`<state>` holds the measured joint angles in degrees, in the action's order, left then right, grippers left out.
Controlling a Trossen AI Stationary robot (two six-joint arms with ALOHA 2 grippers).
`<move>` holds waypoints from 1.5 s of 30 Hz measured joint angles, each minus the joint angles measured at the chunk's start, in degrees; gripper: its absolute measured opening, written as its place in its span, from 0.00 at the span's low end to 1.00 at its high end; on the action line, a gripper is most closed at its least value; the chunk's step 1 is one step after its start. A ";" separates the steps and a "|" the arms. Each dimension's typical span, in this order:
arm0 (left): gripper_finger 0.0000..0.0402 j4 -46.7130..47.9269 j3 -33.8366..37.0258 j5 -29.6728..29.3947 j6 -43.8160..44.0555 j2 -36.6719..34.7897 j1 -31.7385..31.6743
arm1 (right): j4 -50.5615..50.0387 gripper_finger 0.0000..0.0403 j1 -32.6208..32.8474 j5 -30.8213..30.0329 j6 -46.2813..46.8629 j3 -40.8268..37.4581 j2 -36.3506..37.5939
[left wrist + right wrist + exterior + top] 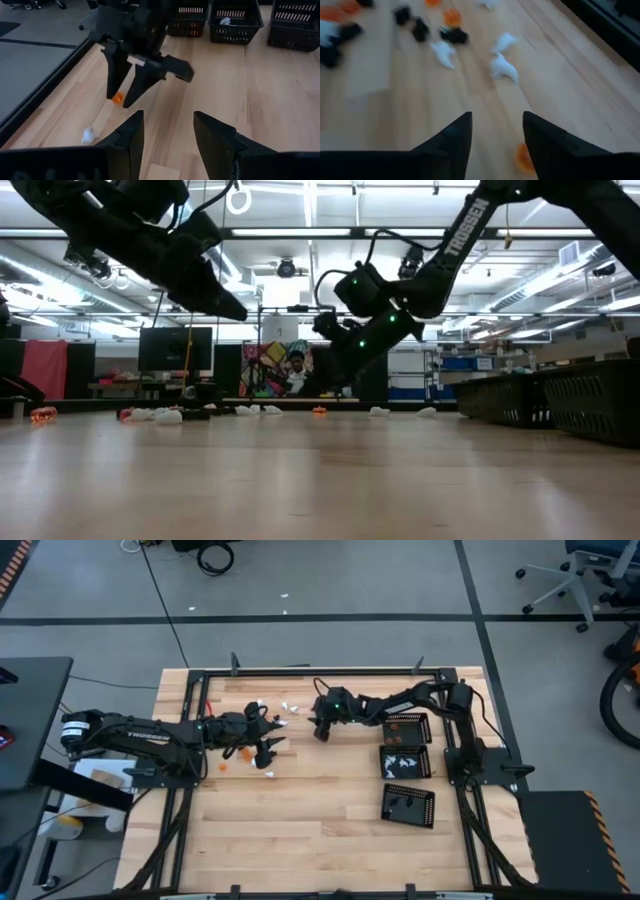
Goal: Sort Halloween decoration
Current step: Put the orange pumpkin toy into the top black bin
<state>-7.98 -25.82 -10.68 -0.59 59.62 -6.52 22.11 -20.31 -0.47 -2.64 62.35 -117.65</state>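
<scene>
One orange piece (524, 157), beside right claw (497, 137)

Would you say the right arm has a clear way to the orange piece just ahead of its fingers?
Probably yes: the right gripper hangs open just above the table, the orange piece lies on bare wood beside one finger, and nothing stands between them.

Wooden table (300, 810): scattered Halloween decoration pieces (292, 706), 3 black trays (408, 805).
</scene>
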 joint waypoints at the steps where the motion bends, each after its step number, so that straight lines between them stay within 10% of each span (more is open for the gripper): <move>1: 0.39 0.12 0.00 0.00 0.22 0.00 0.00 | 0.21 0.47 -0.20 -0.61 0.08 0.00 -0.38; 20: 0.39 1.19 0.00 0.00 1.49 0.00 0.00 | 1.69 0.51 -1.21 -8.61 4.58 0.11 -1.29; 33: 0.39 1.17 0.00 0.00 1.43 0.01 0.00 | -18.13 0.48 -1.58 -7.68 9.13 8.81 -1.27; 45: 0.39 1.10 0.00 0.00 1.21 0.01 -0.04 | -25.42 0.48 -1.96 4.71 2.85 9.11 0.16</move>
<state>-6.87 -25.82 -10.68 0.62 59.63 -6.57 -3.31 -22.28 4.24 0.21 71.46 -117.49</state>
